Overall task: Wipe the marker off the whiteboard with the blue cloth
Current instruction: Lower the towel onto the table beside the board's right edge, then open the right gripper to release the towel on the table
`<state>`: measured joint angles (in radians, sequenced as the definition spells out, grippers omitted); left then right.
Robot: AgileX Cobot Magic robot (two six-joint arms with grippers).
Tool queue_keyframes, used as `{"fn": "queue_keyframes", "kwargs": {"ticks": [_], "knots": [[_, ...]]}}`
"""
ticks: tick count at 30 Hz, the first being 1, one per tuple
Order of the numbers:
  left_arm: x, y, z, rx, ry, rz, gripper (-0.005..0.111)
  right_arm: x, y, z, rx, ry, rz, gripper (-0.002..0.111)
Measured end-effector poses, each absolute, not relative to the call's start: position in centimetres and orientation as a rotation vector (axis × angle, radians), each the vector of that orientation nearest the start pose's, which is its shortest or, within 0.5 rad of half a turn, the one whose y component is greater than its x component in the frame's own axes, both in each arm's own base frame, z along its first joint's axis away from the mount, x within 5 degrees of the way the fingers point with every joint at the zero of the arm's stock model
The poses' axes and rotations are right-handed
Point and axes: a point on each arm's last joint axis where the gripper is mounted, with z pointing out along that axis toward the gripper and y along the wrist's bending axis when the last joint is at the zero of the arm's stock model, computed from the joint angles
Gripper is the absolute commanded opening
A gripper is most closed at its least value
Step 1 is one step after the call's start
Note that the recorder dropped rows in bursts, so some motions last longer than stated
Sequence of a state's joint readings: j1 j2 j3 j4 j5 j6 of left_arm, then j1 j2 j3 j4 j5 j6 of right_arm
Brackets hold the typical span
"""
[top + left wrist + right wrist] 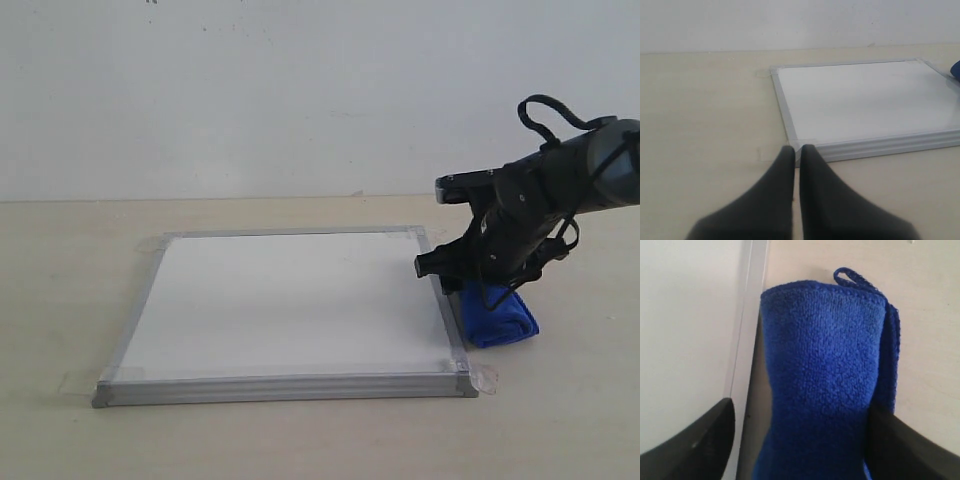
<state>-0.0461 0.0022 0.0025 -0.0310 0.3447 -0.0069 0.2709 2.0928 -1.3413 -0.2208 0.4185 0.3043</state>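
Pointing at a whiteboard (290, 300) corner, the left gripper (796, 152) is pinched together, empty. Just beside the plain white board's right frame lies the blue cloth (505, 322), the right gripper (802, 412) spread wide astride it.

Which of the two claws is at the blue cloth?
The right gripper: its fingers straddle the blue cloth beside the whiteboard. The left gripper is shut and empty.
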Motion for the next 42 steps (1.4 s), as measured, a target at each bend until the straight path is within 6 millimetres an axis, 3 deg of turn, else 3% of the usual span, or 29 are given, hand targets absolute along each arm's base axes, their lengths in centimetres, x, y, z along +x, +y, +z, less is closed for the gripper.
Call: {"fn": "queue_keyframes", "kwargs": {"ticks": [18,37,39,42], "knots": [[5.4,-0.3,18.1,0.017,1.833,-0.067,0.004,41.2,11.3,13.1,-0.204,2.651,0.061,0.066],[5.4,-0.3,18.1,0.017,1.833,-0.067,0.004,40.9,11.2,15.4,-0.2,2.62,0.066,0.066],[5.4,-0.3,18.1,0.017,1.833,-0.067,0.004,40.8,11.2,16.2,-0.198,2.602,0.071,0.059],[5.4,-0.3,18.1,0.017,1.833,-0.067,0.004,40.8,11.2,17.4,-0.193,2.565,0.082,0.036]]}}
